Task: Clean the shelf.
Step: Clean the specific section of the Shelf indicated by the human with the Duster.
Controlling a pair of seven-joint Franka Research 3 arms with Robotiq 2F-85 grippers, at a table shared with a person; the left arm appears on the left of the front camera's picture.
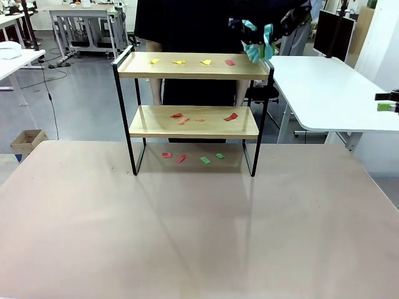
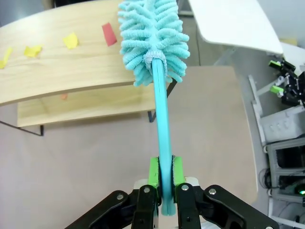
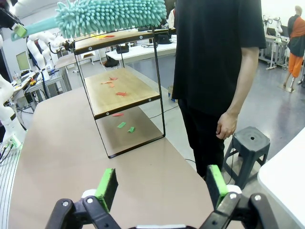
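Two-tier wooden shelf [image 1: 193, 73], paper scraps [image 1: 179, 61] strewn; left fingers [image 2: 153, 171] pinching duster [image 2: 152, 38], right fingers [image 3: 107, 188] spread

The front camera sits at the robot's edge of the worktop [image 1: 187, 237]. It faces across to the shelf [image 1: 193, 67] at mid-distance and the person [image 1: 181, 25] behind it. The left wrist camera hangs above the shelf's right end, looking steeply down along the left tool [image 2: 165, 172] and the duster [image 2: 155, 33] onto the top board, close by. The right wrist camera rides over the worktop's right side and looks past the right tool [image 3: 162, 183], roughly level, at the shelf's end from farther off. All three views share the shelf and duster.
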